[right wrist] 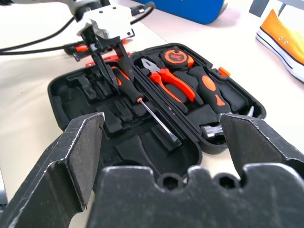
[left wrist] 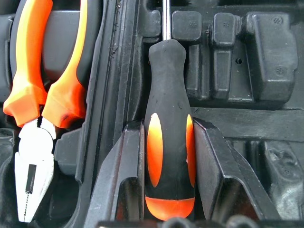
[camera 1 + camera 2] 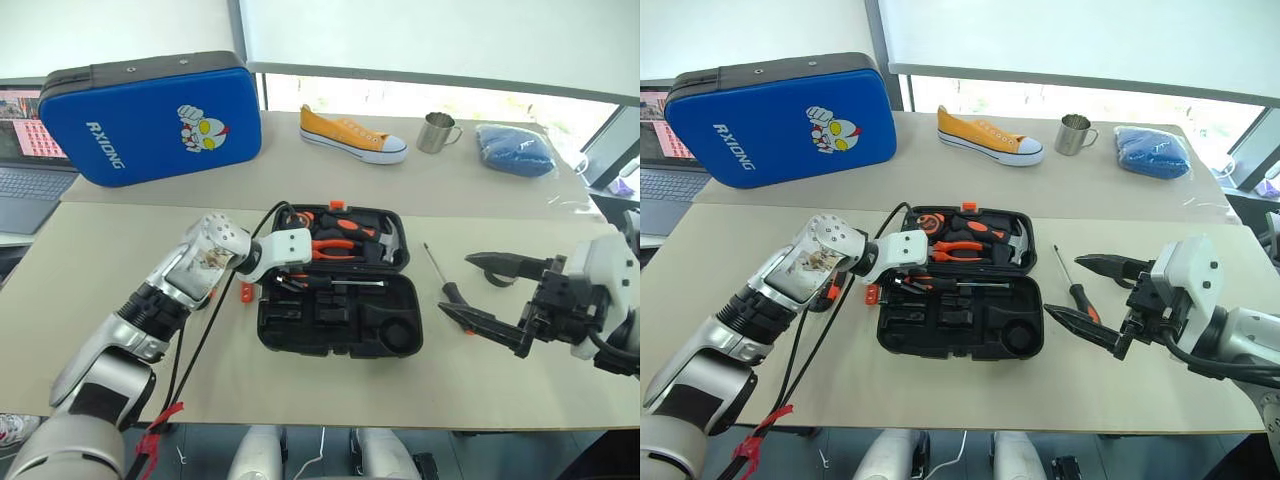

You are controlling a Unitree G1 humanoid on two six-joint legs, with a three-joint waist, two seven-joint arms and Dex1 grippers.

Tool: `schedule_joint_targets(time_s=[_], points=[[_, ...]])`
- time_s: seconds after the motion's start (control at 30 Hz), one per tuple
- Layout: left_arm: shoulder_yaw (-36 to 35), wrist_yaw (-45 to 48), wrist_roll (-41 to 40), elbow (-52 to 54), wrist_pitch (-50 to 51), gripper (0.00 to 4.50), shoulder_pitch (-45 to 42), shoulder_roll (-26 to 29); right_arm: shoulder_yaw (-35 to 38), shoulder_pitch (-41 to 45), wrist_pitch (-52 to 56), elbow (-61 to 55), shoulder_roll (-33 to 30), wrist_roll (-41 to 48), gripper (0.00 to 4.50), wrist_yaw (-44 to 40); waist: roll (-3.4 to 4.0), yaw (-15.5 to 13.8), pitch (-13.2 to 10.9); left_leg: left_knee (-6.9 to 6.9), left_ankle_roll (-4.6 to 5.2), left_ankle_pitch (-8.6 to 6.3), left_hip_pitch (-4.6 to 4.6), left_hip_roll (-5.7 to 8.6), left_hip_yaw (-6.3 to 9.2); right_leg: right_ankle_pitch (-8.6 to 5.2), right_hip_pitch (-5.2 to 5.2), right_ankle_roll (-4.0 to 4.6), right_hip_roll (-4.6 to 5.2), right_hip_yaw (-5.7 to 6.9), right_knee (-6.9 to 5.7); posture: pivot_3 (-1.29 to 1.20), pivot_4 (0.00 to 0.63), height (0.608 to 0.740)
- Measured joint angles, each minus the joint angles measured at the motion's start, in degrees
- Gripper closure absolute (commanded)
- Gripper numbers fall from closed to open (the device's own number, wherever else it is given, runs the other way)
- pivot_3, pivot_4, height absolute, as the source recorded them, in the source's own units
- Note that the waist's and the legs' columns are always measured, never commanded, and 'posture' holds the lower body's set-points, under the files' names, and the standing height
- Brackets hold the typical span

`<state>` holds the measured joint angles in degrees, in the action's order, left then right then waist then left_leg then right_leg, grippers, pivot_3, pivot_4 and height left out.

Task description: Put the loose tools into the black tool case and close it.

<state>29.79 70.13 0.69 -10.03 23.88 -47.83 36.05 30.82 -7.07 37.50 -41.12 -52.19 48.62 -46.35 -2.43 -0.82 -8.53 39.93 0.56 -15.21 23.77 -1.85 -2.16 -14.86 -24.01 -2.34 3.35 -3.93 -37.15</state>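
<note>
L gripper (image 1: 110,56) is down in the open case (image 3: 335,335), fingers either side of a screwdriver (image 2: 170,142) handle. Wrist view shows both pads flush on the orange-black grip, so it's clamped on it, shaft lying beside the hinge ridge betw the two halves. Pliers (image 3: 335,245), hammer (image 3: 385,240) and tape measure (image 1: 175,56) already sit in the far half.

R gripper (image 3: 1090,295) hangs wide open w/ nothing in it, just over the 2nd screwdriver (image 3: 1072,282), which lies on the table (image 3: 120,260) right of the case. An orange bit (image 3: 246,291) shows beside the case's left edge, can't tell which tool.

Risks, as I read it: screwdriver looks seated in its recess. If it's not fully down when L lets go, the shaft could ride proud and block the lid later. Pulling out at a slant could drag the handle back up w/ the fingers. The L arm's cable (image 3: 215,300) trails close to the case edge; a snag could shove the whole case. And R, dropping onto a slim shaft flat on the table, could nip it off-centre and flick it away.
</note>
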Motion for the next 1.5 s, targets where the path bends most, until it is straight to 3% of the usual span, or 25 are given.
schedule_joint_targets(time_s=[0.17, 0.2, 0.27, 0.37, 0.67, 1.27, 1.5], points=[[-0.89, 0.70, -0.12, -1.11, 1.23, 0.56, -0.78, -1.07, 0.04, 0.04, 0.45, -0.60, -0.08, 0.73, 0.00, 1.07, 0.00, -0.15, 0.00, 0.12, 0.04, 0.03, 0.03, 0.03, 0.03, 0.03, 0.07, -0.06, 0.00, 0.00, -0.04, 0.00, 0.150, 0.740], [-1.79, 0.95, -0.70, -1.00, 1.84, 0.31, -1.37, -0.89, 0.04, 0.07, 0.54, -0.67, -0.10, 1.12, 0.00, 1.30, 0.00, -0.13, 0.00, 0.13, 0.04, 0.03, 0.03, 0.03, 0.05, 0.03, 0.06, -0.06, 0.00, 0.00, -0.06, 0.00, 0.150, 0.740], [-4.09, 1.53, -1.37, -0.53, 3.01, 0.31, -3.51, -0.17, 0.03, 0.11, 0.71, -0.91, -0.26, 1.40, 0.00, 1.44, 0.00, -0.04, 0.00, 0.13, 0.05, 0.03, 0.04, 0.03, 0.10, 0.03, 0.06, -0.06, -0.01, 0.01, -0.06, 0.00, 0.150, 0.740], [-7.33, 3.08, -3.20, 0.38, 4.00, 1.02, -6.86, 0.55, 0.04, -0.07, 0.81, -1.09, -0.27, 1.77, 0.00, 1.46, 0.00, 0.09, 0.00, 0.12, 0.05, 0.03, 0.04, 0.04, 0.14, 0.03, 0.07, -0.06, -0.01, 0.01, -0.05, 0.00, 0.150, 0.740], [-3.55, 2.92, 0.70, -4.29, -5.37, 4.36, -7.18, -4.08, -0.24, 0.35, 0.83, -1.08, -0.75, 1.67, 0.00, 1.59, 0.00, 0.12, 0.00, 0.13, 0.05, 0.03, 0.03, 0.04, 0.13, 0.04, 0.07, -0.06, -0.02, 0.01, -0.06, 0.00, 0.150, 0.740], [-1.69, 2.52, 7.29, -12.08, -15.39, 4.47, -6.24, -6.92, -0.60, 0.01, 0.83, -1.01, -0.73, 1.10, 0.00, 1.79, 0.01, -0.14, 0.01, 0.19, 0.05, 0.03, 0.00, 0.06, 0.14, 0.05, 0.18, -0.08, 0.00, 0.01, -0.05, 0.00, 0.150, 0.740], [0.80, 2.43, 11.87, -14.83, -24.72, 4.47, -6.55, -7.99, -0.78, 0.00, 0.83, -1.02, -0.25, 1.16, 0.00, 3.12, 0.03, -0.48, 0.03, 0.18, 0.12, -0.02, -0.57, 0.12, 0.06, 0.02, 0.94, -0.13, -0.01, 0.06, 0.15, 0.00, 0.150, 0.740]])
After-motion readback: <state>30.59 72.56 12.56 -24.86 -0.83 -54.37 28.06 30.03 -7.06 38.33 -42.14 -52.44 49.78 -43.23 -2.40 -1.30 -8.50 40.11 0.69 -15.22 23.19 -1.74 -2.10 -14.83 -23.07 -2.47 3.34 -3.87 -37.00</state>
